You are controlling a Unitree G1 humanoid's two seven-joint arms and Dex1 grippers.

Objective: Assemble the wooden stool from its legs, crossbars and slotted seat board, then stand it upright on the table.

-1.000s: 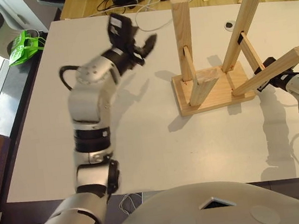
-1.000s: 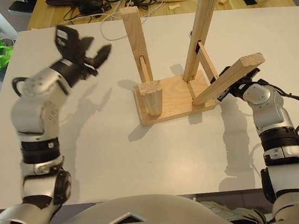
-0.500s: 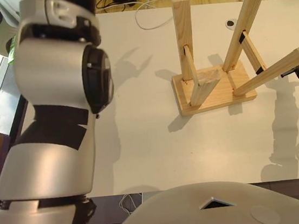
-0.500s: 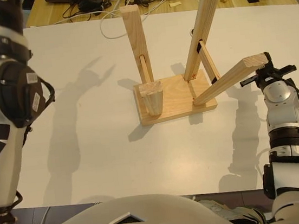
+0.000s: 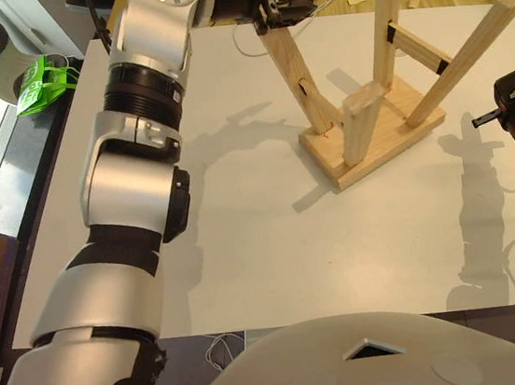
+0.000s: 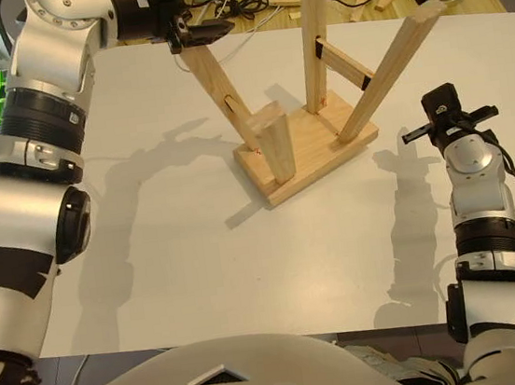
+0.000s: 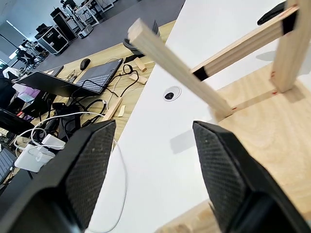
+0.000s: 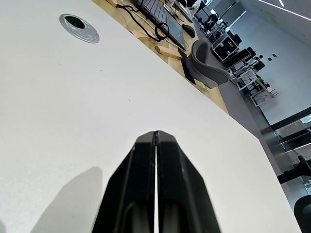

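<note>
We see open tabletop (image 5: 263, 239) from 6 round to 9 o'clock of the stool (image 5: 392, 138): widest room for a pass. The left arm (image 5: 143, 141) slants across that side, from 7 up toward 12, w/ the left gripper (image 5: 273, 12) at the top of one leg (image 5: 299, 75). Legs fan up & out. Gaps btw them are narrow, & a crossbar (image 5: 420, 47) bars the gap at 1 o'clock. At 3 o'clock the right gripper (image 8: 156, 136), fingers pressed together, stands apart from the stool, a strip of table btw them. Cables (image 6: 235, 7) clutter the desk at 12.
</note>
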